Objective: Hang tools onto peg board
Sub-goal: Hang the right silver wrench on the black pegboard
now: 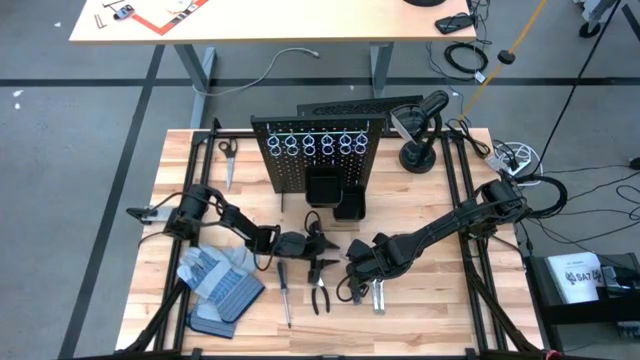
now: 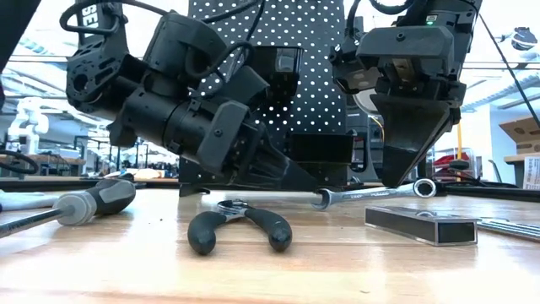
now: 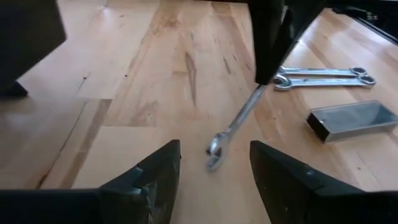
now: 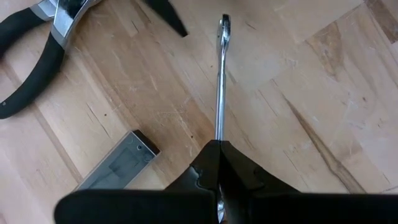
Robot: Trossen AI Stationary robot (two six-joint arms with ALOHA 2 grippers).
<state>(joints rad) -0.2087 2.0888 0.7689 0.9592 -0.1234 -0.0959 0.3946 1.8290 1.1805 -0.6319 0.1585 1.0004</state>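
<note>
My right gripper (image 4: 219,163) is clamped on a wrench (image 4: 220,81). Overhead it's seemingly hidden. My left gripper (image 3: 214,165) stands apart, empty.

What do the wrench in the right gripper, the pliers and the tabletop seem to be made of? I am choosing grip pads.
The wrench, pinched in the shut right gripper, looks like polished steel: bright silver with mirror glints. The pliers seem to have metal jaws and matte black handles, probably rubber or plastic sleeves. The tabletop looks like light wooden planks, with visible grain and seams.
</note>
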